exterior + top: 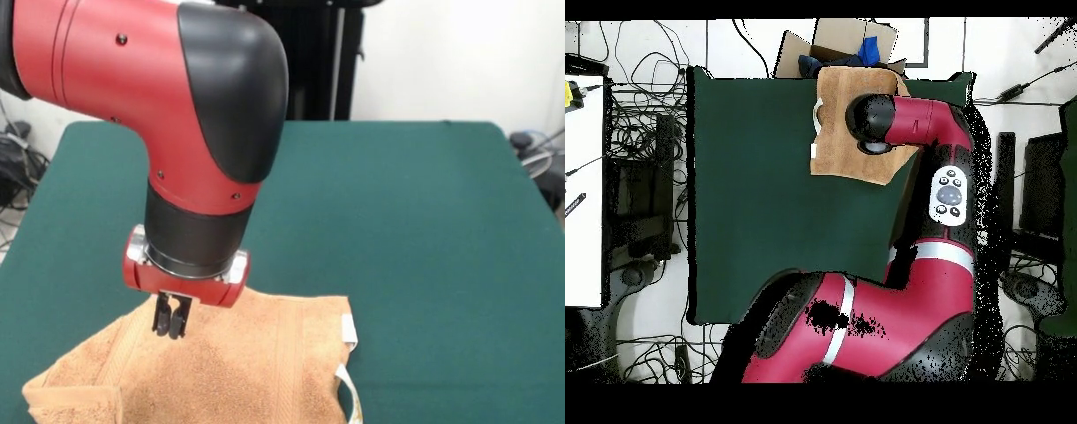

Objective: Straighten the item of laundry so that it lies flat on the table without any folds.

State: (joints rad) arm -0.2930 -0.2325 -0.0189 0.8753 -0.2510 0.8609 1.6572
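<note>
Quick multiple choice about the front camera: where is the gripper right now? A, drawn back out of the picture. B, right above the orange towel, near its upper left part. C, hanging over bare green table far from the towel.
B: in the front view the gripper hangs directly over the orange towel, near its upper left part, not over bare table.

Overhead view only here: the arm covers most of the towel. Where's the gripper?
Observer: Front view shows the gripper down low at the towel, near its far edge on the picture's left. I can't confirm contact.
Operator: Towel flat?
Observer: No. The corner at the front view's lower left is doubled over.
Operator: Tags?
Observer: The white tags sit on the towel's right edge in the front view, and the lower one loops out over the table.
</note>
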